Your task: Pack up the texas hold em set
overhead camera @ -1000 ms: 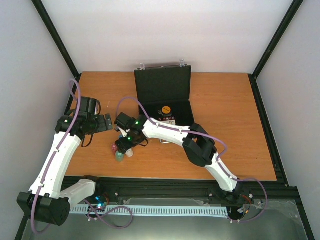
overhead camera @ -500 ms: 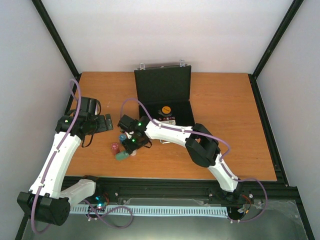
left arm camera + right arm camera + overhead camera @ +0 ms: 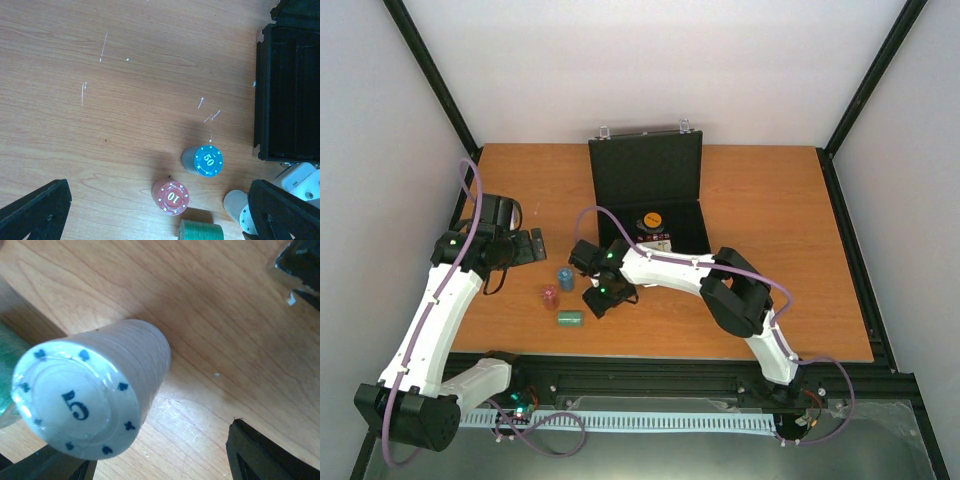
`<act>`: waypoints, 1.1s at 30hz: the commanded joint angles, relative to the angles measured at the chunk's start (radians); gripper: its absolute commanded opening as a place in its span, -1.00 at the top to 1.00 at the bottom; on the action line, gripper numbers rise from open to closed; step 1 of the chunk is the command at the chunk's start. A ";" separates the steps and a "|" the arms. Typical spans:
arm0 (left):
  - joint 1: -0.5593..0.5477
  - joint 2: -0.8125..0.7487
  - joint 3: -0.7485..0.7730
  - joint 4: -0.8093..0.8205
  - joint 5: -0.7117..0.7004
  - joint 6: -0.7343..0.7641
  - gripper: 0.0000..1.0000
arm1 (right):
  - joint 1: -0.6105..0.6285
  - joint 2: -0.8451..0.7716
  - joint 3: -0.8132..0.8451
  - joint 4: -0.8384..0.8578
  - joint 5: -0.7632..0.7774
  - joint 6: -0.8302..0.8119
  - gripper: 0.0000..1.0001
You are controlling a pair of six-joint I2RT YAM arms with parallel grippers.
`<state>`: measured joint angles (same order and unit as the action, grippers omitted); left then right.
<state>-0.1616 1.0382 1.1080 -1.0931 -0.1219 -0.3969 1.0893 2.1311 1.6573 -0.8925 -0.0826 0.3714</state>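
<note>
A: Desk (image 3: 770, 200) is carrying the black briefcase (image 3: 645, 175), lying open at the far middle.

B: Left tool (image 3: 527, 246) is hanging over the wood left of the chips, fingers spread wide, gripping nothing.

A: Right tool (image 3: 598, 300) is sitting beside the white stack (image 3: 100, 390), fingers spread, a gap showing on one side.

B: Blue stack (image 3: 207, 161) and red stack (image 3: 171, 196) are standing close together. Green stack (image 3: 200, 231) is lying on its side beside the red. Orange disc (image 3: 651, 219) is resting inside the case.
</note>
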 commanded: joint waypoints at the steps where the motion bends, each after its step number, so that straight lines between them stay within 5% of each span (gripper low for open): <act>1: 0.007 -0.008 0.006 0.005 0.014 0.003 -1.00 | 0.010 -0.009 0.059 0.007 0.004 -0.002 -0.42; 15: 0.007 -0.019 0.009 -0.005 0.018 0.004 -0.99 | 0.012 0.126 0.277 -0.057 -0.021 -0.037 -0.47; 28: 0.007 -0.017 0.007 -0.002 0.022 0.004 -1.00 | 0.029 0.123 0.245 -0.083 0.011 -0.017 -0.40; 32: 0.006 -0.010 0.007 -0.001 0.024 0.008 -0.99 | 0.029 0.132 0.257 -0.096 0.043 -0.014 0.42; 33: 0.007 -0.010 0.007 -0.001 0.023 0.010 -1.00 | 0.029 0.133 0.257 -0.103 0.049 -0.014 0.49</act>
<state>-0.1616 1.0328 1.1076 -1.0935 -0.1040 -0.3965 1.1095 2.2562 1.9091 -0.9668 -0.0776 0.3553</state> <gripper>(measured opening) 0.997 0.350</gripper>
